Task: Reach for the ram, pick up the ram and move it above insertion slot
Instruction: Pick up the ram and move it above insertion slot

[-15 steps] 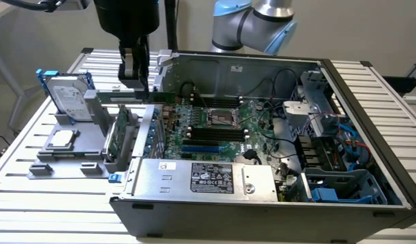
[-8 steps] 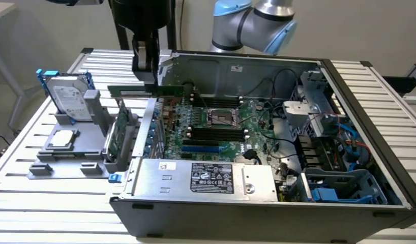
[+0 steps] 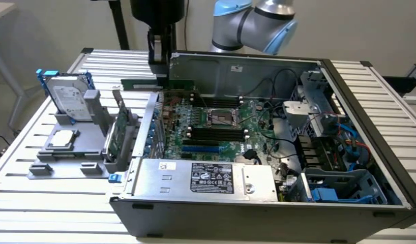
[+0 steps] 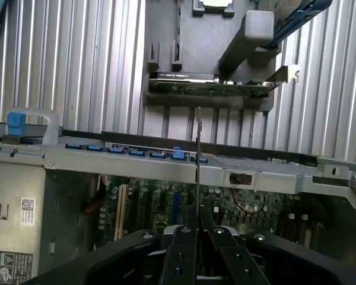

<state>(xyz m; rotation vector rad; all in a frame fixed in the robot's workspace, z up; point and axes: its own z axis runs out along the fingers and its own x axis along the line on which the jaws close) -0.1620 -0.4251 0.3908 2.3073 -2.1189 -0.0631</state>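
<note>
My end effector (image 4: 197, 237) is clamped on the ram (image 4: 199, 160), black fingers pinching the thin green stick by its flat faces so it hangs edge-on, long axis level; I judge that grip keeps the connector edge free for the slot. In the exterior view the ram (image 3: 143, 82) sticks out sideways from the end effector (image 3: 160, 76), above the rear rim of the open computer case (image 3: 262, 223), near the case's corner on the exterior view's left, so it is lifted but, by my read, not over the black memory slots (image 3: 218, 133) yet. Those slots lie mid-motherboard (image 3: 194, 122), long narrow black plastic beside the square metal CPU socket. Case walls are bare sheet steel. It sits on a ribbed aluminium bench (image 3: 38, 198). On a grey plastic fixture (image 3: 65, 152) toward the bench's left edge stand a silver hard drive (image 3: 67, 99) in a blue frame and a lower green expansion card (image 3: 120, 127).
</note>
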